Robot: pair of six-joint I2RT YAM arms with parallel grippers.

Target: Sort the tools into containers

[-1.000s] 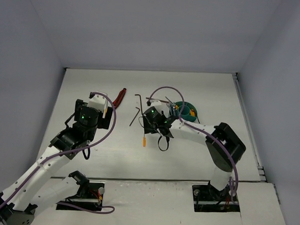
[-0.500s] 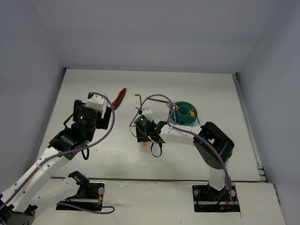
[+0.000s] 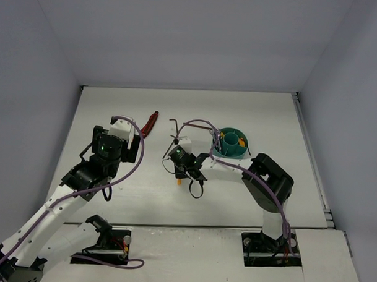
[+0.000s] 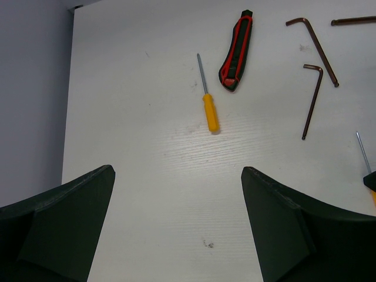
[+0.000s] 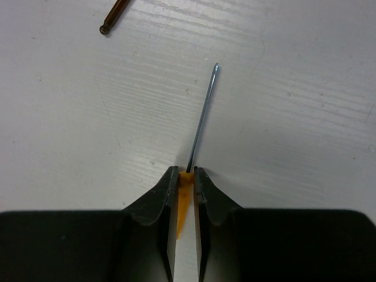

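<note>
My right gripper (image 5: 185, 171) is shut on the orange handle of a thin screwdriver (image 5: 202, 117) that lies on the white table, its shaft pointing away from the jaws. From above, this gripper (image 3: 180, 173) sits left of the teal tub (image 3: 231, 152), which holds some tools. My left gripper (image 4: 176, 170) hangs open over bare table. Ahead of it lie a second orange-handled screwdriver (image 4: 210, 111), a red-and-black-handled tool (image 4: 236, 51) and dark hex keys (image 4: 313, 100).
Grey walls close the table on three sides. The red-and-black tool (image 3: 150, 123) and one hex key (image 3: 175, 124) lie toward the back, between the arms. The tip of a hex key (image 5: 114, 14) shows at the top of the right wrist view.
My right arm swung left, away from the tub, came down over the screwdriver, and its jaws closed on the orange handle. The left arm has not moved.
</note>
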